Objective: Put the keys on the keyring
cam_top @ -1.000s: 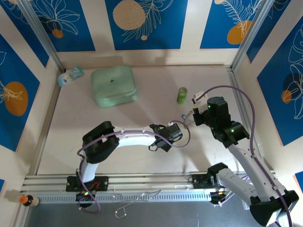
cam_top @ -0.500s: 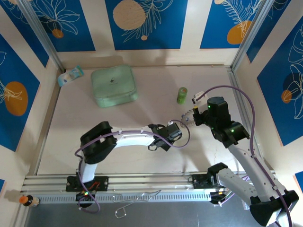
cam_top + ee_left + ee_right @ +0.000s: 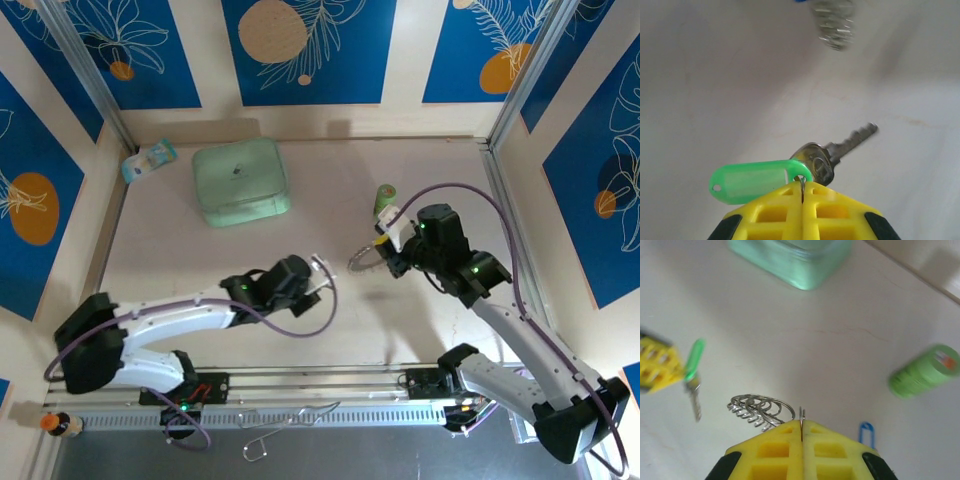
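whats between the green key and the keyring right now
Only bare table. In the right wrist view, an open gap separates the green key, held by the left gripper, from the keyring in the right gripper.

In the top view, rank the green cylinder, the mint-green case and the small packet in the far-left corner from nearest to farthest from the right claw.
From the right claw:
1. Green cylinder, just beyond it, toward the back wall.
2. Mint-green case, far side, left of centre.
3. Small packet, far-left corner.
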### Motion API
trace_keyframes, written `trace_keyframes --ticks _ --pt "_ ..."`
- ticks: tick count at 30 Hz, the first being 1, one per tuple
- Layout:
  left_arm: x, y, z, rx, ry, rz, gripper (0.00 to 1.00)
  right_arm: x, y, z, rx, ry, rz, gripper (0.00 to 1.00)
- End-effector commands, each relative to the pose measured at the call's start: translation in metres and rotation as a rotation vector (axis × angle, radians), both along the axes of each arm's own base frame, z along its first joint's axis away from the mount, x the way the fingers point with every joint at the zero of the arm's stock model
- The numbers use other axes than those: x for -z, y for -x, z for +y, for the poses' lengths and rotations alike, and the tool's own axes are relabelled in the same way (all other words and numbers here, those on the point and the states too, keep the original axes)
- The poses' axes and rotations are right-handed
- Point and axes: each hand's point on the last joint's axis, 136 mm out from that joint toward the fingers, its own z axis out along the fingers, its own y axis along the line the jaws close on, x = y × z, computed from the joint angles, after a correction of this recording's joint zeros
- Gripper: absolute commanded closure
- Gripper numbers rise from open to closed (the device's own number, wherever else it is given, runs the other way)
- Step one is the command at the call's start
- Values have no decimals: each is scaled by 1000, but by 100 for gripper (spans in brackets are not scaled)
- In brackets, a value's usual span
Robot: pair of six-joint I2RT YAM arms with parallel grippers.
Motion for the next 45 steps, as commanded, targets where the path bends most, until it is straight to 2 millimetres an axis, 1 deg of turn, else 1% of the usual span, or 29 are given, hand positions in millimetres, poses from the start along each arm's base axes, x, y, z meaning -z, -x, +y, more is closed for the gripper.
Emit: trace_keyframes --ticks 1,5,7,9,10,12,15,18,22,29,32,36,38,45 --pt "5 0 17 159 -146 -35 100 -8 7 27 -151 -3 -60 100" --pt "19 3 36 135 -333 69 100 -7 -6 23 -101 12 -49 100" --pt "28 -2 46 31 -367 132 100 -7 -10 20 -75 9 -44 100" --pt "40 2 46 -53 -307 281 100 -6 -13 16 -55 9 -30 100" --pt "47 4 44 -110 -242 372 100 -6 -14 15 -47 8 -26 100" --pt "57 13 32 -149 -131 518 100 -4 -15 12 -35 8 -17 100" --pt "70 18 24 -206 -81 606 100 -4 -16 9 -24 10 -12 100" --pt "81 17 22 -242 -80 633 100 -2 -15 8 -24 11 -8 100" --pt "94 13 25 -277 -112 634 100 -2 -15 7 -20 12 -6 100" --pt "104 9 33 -311 -168 627 100 -2 -15 5 -14 7 -6 100" --pt "105 9 35 -317 -178 622 100 -2 -15 5 -13 5 -4 100" --pt "99 7 35 -320 -172 608 92 -1 -15 5 -11 2 -1 100" --pt "97 7 34 -318 -165 607 89 -1 -15 5 -13 -1 -1 100" --pt "92 5 31 -311 -153 602 87 -1 -15 4 -9 -2 3 100"
